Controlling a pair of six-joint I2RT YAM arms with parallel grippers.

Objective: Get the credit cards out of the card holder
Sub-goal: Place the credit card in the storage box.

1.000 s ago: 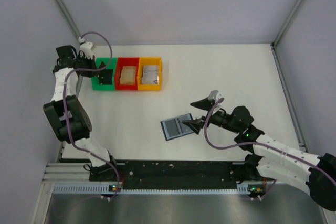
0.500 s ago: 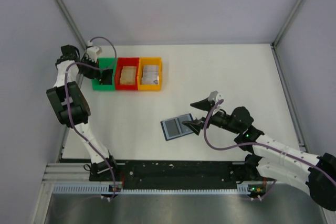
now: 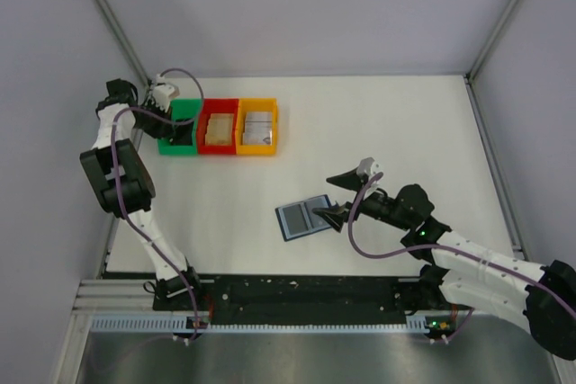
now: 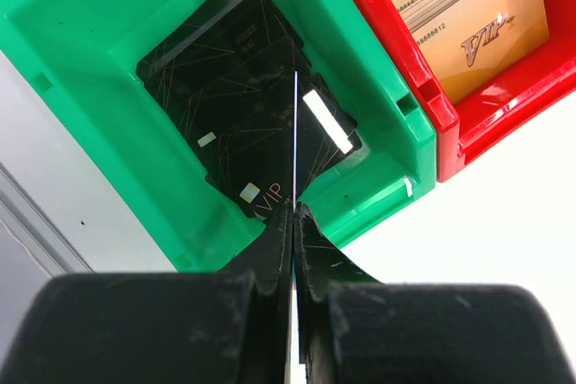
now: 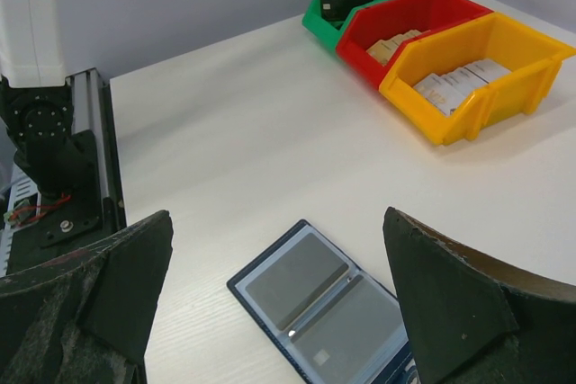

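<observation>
White table [image 3: 387,123], matt and faintly grained. Pale grey walls [image 3: 297,6] with metal corner posts enclose it. A black rail [image 3: 306,290] runs along the near edge, behind both arms.

Three bins stand in a touching row, well apart from the right pincer [image 3: 340,197] and far to its left.
- **Green bin** [image 3: 186,111]: the left pincer [image 3: 177,125] hangs directly over it.
- **Red bin** [image 3: 217,127]: just right of the left pincer. It holds tan cards [image 4: 477,24] and is cut off by the edge of the left wrist view.
- **Orange bin** [image 3: 257,127]: one place further right. It holds pale cards [image 5: 454,87], whose print is too small to read.

The holder [image 5: 324,299] lies open and flat, grey panels up, just ahead of the right pincer and between its fingers in the wrist view. That pincer stands wide and grips nothing. From above, one fingertip overlaps the holder's right edge, and contact cannot be judged. The holder's near corner is cut off at the bottom of the wrist view. Whether its slots contain cards cannot be told.

Black cards [image 4: 243,123] lie overlapping in the green bin, below the left pincer.

The left pincer's jaws are pressed together on a card [image 4: 295,132]. It is held upright and shows edge-on as a thin pale line, so its face cannot be seen.
</observation>
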